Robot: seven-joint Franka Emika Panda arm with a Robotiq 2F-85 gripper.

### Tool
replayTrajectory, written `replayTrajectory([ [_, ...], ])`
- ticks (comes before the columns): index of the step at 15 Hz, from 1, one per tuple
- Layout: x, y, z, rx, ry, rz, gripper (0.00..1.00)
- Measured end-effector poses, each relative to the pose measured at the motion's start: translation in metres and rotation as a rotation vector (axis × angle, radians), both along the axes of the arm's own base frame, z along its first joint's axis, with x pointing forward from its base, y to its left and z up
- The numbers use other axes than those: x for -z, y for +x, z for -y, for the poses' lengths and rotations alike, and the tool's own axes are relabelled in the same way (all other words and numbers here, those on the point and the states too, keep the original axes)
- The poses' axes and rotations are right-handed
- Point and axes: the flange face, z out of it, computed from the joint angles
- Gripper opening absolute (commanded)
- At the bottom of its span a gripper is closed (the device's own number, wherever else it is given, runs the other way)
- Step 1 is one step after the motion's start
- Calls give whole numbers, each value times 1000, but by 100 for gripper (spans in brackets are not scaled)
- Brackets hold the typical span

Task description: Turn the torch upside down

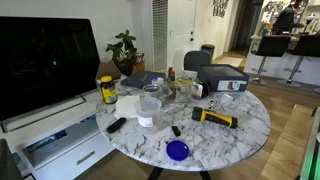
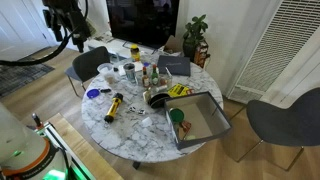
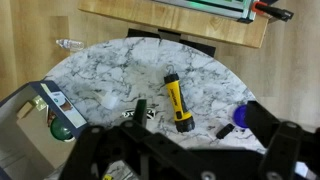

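Note:
The torch (image 3: pixel 177 103), yellow with a black head, lies flat on the round marble table (image 3: pixel 110 75). It also shows lying on its side in both exterior views (image 1: pixel 215 117) (image 2: pixel 115 106). In the wrist view my gripper (image 3: pixel 180 152) is high above the table with its black fingers spread wide and nothing between them. The torch is below it, just ahead of the fingers. In an exterior view my arm (image 2: pixel 62 25) is raised at the left of the table.
A blue lid (image 3: pixel 243 115) and a small black piece (image 3: pixel 224 131) lie near the torch's head. A grey tray (image 2: pixel 205 128), a jar with a yellow lid (image 1: pixel 107 90), a clear cup (image 1: pixel 150 108), a black remote (image 1: pixel 116 125) and bottles crowd the table. Chairs (image 2: pixel 285 120) stand around it.

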Motion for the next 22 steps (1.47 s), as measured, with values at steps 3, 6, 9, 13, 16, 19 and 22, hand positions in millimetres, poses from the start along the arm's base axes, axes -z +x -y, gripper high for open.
replayTrajectory([
  [3, 0, 0, 0, 0, 0, 0, 100],
  [6, 0, 0, 0, 0, 0, 0, 100],
  [9, 0, 0, 0, 0, 0, 0, 100],
  [13, 2, 4, -1, -33, 11, 5, 100],
  [16, 29, 21, -2, -120, 49, 21, 100],
  [19, 82, 40, 5, -172, 83, 27, 100],
  [22, 140, 49, 13, -184, 109, 47, 100],
])
